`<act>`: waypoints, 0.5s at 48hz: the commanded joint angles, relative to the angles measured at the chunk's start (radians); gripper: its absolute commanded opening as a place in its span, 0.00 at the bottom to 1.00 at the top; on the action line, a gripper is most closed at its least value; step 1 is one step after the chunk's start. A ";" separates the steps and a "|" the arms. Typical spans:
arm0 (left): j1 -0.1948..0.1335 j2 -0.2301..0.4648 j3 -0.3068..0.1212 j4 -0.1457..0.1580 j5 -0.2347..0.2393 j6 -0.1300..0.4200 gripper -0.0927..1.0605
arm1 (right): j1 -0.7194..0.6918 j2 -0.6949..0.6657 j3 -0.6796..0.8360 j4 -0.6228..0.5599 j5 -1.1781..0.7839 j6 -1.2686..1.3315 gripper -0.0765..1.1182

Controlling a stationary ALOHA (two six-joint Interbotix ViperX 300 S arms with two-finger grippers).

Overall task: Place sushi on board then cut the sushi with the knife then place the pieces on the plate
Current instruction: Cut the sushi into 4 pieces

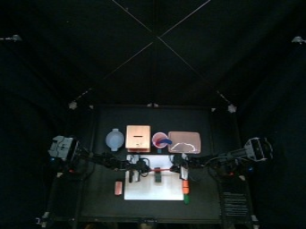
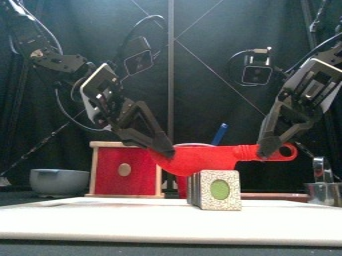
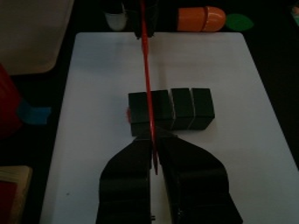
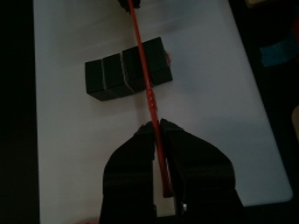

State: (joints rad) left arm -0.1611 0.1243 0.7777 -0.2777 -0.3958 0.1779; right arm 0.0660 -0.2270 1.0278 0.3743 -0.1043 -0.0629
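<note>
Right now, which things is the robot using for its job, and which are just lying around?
Job: red knife in left claw and right claw; sushi roll; white board; pink plate.
Lying around: wooden box, blue-grey bowl, orange toy, green toy.

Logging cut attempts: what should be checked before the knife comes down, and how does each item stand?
1. Sushi lies on the board: ok.
2. Left gripper shut on the knife: ok.
3. Right gripper shut on the knife: ok.
4. Blade runs across the sushi, above it: ok.
5. Blade lined up on a seam between blocks: cannot tell.
6. Plate free for the pieces: cannot tell.
</note>
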 commanded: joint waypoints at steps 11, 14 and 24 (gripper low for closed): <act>-0.009 0.020 -0.020 -0.003 -0.002 0.003 0.46 | -0.017 0.037 -0.023 0.018 -0.005 0.005 0.39; -0.008 0.034 -0.020 -0.003 -0.002 0.003 0.46 | -0.017 0.055 -0.026 0.023 -0.003 0.005 0.39; -0.006 0.072 -0.026 -0.003 0.000 0.005 0.46 | -0.017 0.114 -0.035 0.040 -0.003 0.005 0.39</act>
State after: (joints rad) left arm -0.1611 0.2010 0.7701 -0.2838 -0.3942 0.1810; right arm 0.0660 -0.1135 1.0048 0.4050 -0.1058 -0.0614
